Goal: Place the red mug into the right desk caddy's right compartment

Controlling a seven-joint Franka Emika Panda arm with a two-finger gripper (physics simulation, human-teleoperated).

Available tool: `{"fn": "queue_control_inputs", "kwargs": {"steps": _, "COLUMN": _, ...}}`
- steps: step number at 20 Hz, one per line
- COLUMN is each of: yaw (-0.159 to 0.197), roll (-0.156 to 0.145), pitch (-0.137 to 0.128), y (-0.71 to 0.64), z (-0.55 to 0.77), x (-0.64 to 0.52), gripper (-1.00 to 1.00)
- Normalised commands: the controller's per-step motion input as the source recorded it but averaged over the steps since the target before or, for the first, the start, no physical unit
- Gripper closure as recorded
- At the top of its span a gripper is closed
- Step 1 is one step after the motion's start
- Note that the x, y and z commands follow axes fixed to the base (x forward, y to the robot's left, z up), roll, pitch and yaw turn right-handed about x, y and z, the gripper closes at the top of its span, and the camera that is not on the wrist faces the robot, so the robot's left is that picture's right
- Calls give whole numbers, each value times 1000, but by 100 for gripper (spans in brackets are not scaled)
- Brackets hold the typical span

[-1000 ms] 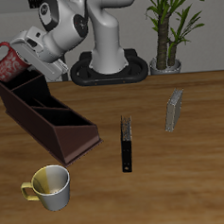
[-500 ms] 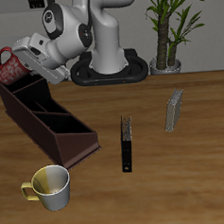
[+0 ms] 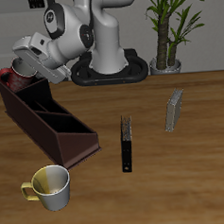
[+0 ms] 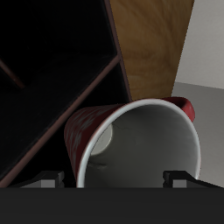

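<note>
Lowered: we sank mug [image 3: 15,73] into caddy [image 3: 48,118] at tabletop's back corner | tool [image 3: 27,66] open, rim released | rigid, light, slippery; rim hold suits

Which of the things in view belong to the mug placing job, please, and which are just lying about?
Job: red mug, let go by the gripper; right desk caddy.
Lying about: pale yellow mug, black book, grey book, potted plant.

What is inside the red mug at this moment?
In the wrist view, the red mug shows only its bare white inside, nothing in it. The part nearest the gripper is cut off from view.
</note>
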Motion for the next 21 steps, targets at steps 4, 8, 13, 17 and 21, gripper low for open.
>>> {"fn": "queue_control_inputs", "kwargs": {"steps": 4, "yaw": 43, "roll": 11, "pitch": -8, "y": 94, "z": 56, "x": 34, "gripper": -100}}
{"fn": "queue_control_inputs", "kwargs": {"steps": 8, "yaw": 11, "roll": 39, "pitch": -55, "y": 252, "z": 438, "x": 110, "gripper": -100}}
{"fn": "queue_control_inputs", "kwargs": {"steps": 13, "yaw": 38, "roll": 61, "pitch": -53, "y": 304, "z": 353, "x": 99, "gripper": -100}}
{"fn": "queue_control_inputs", "kwargs": {"steps": 17, "yaw": 33, "roll": 33, "pitch": -103, "y": 442, "z": 571, "x": 143, "gripper": -100}}
{"fn": "queue_control_inputs", "kwargs": {"steps": 21, "yaw": 60, "roll": 85, "pitch": -39, "y": 330, "z": 286, "x": 84, "gripper": -100}}
